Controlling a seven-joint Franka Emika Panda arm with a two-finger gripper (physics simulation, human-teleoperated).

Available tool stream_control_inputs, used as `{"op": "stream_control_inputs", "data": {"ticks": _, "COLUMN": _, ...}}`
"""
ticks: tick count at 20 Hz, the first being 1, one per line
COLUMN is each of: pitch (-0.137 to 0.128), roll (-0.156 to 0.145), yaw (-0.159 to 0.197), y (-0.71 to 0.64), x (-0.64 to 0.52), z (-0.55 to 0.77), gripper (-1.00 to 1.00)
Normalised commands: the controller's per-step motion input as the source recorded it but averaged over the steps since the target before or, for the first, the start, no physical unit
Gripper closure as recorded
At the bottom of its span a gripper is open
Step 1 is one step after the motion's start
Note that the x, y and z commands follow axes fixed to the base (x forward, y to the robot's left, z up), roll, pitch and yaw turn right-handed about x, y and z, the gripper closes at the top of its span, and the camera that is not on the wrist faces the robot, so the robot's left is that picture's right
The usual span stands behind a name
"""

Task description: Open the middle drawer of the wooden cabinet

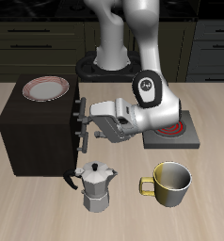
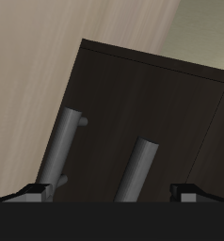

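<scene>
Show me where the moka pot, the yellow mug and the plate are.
moka pot [image 1: 96,186], exterior view, its body.
yellow mug [image 1: 172,184], exterior view, its outer wall.
plate [image 1: 45,89], exterior view, its rim.

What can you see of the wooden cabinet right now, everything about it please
The wooden cabinet is a boxy, nearly black block of dark wood standing upright on the table. A red-rimmed plate lies on its top. Its drawer face is turned toward the gripper, which is level with the handles; whether it touches one is unclear. The wrist view shows two grey bar handles on dark fronts. The drawers appear shut. A moka pot stands near its front corner.
</scene>
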Motion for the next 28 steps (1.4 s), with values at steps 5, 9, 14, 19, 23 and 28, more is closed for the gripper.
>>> {"op": "stream_control_inputs", "data": {"ticks": 5, "pitch": 0.015, "roll": -0.095, "yaw": -0.007, "y": -0.54, "x": -0.06, "z": -0.03, "gripper": -1.0}}
{"op": "stream_control_inputs", "data": {"ticks": 9, "pitch": 0.049, "roll": -0.122, "yaw": -0.034, "y": -0.57, "x": -0.19, "z": -0.08, "gripper": -1.0}}
{"op": "stream_control_inputs", "data": {"ticks": 14, "pitch": 0.114, "roll": -0.081, "yaw": -0.035, "y": -0.66, "x": -0.07, "z": -0.24, "gripper": -1.0}}
{"op": "stream_control_inputs", "data": {"ticks": 19, "pitch": 0.001, "roll": -0.068, "yaw": -0.043, "y": -0.56, "x": -0.14, "z": -0.03, "gripper": 1.0}}
{"op": "stream_control_inputs", "data": {"ticks": 23, "pitch": 0.01, "roll": -0.036, "yaw": -0.043, "y": -0.31, "x": -0.16, "z": 0.05, "gripper": 1.0}}
{"op": "stream_control_inputs", "data": {"ticks": 28, "pitch": -0.006, "roll": 0.008, "yaw": -0.032, "y": -0.11, "x": -0.06, "z": 0.05, "gripper": 1.0}}
